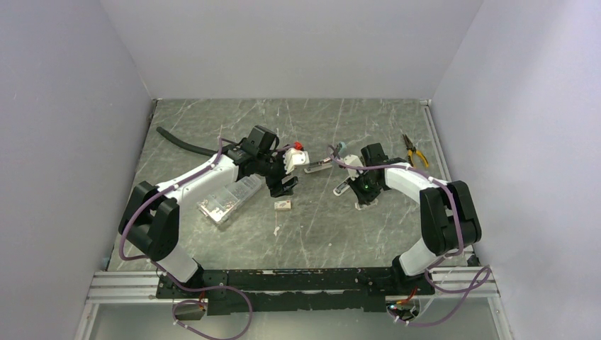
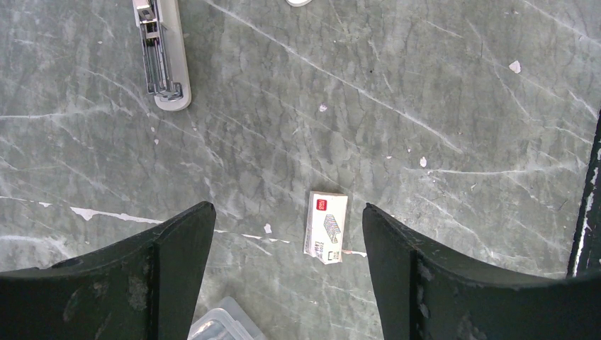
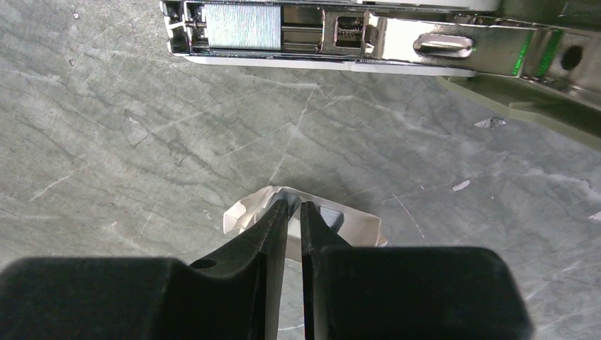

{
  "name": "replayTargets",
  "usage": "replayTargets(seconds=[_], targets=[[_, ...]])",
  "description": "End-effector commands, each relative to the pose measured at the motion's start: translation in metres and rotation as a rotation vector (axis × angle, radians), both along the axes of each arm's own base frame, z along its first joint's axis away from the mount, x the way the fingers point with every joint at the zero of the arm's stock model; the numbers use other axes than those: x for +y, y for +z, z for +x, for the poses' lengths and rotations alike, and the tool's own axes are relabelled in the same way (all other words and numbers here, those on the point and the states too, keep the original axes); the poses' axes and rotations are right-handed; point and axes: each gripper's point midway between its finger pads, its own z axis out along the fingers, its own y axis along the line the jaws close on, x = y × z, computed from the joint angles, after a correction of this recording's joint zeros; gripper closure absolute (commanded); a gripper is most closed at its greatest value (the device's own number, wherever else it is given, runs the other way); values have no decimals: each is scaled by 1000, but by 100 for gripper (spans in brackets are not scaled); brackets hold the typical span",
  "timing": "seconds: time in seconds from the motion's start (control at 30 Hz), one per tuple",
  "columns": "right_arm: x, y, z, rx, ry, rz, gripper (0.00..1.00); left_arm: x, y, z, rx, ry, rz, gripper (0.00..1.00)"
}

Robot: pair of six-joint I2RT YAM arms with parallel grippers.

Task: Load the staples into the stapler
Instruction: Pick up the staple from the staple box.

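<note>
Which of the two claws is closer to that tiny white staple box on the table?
Left. The left gripper hovers right over the staple box, straddling it; the right gripper sits off beside the open stapler.

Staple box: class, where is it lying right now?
The staple box lies on the table below the open left end effector, between its fingers in the left wrist view, right of the clear case.

The stapler is running off the left wrist view at 11 o'clock, the clear case is getting cropped at 6 o'clock, and the right gripper is covering part of the white scrap.
</note>
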Motion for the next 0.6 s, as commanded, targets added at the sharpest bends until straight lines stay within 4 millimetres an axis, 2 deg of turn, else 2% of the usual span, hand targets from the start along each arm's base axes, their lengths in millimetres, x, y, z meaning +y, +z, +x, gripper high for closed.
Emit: replayTargets(seconds=[0.0,0.3,0.57], targets=[[1,-2,5,-4,-16,4,84,-2,24,-1,-48,-18,-41,19],[3,-2,6,4,-20,15,87,-1,24,-2,-51,-18,-39,19],[9,20,14,-43,-23,53,96,0,22,0,-58,-12,-36,19]])
